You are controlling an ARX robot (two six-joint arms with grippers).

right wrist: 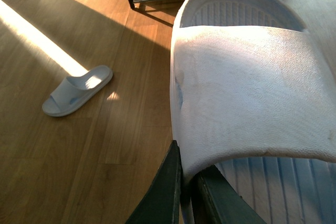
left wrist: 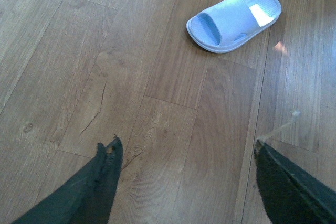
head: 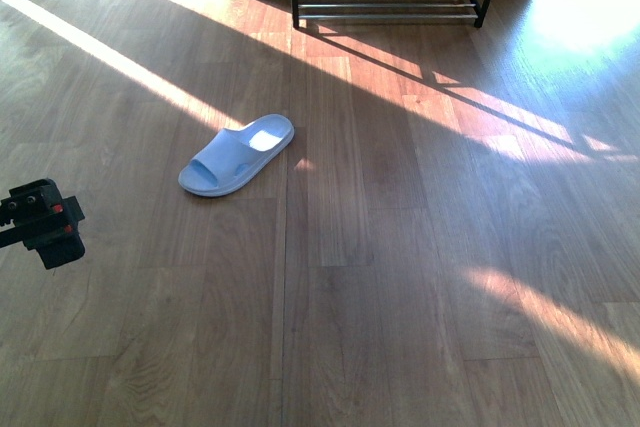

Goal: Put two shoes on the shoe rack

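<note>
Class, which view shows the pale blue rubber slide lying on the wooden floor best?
The left wrist view: the pale blue rubber slide appears whole and largest, footbed ridges visible. In the front view the slide is whole but smaller; in the right wrist view it is smaller too.

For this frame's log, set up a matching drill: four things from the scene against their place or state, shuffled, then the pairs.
Things
1. front-view slide
2. close-up slide
3. rack
4. left pincer

Place or state
a. open, over bare floor
b. gripped by the right pincer
c. flat on the floor, partly sunlit
d. standing at the far end of the floor

Pairs: 1-c, 2-b, 3-d, 4-a
</note>
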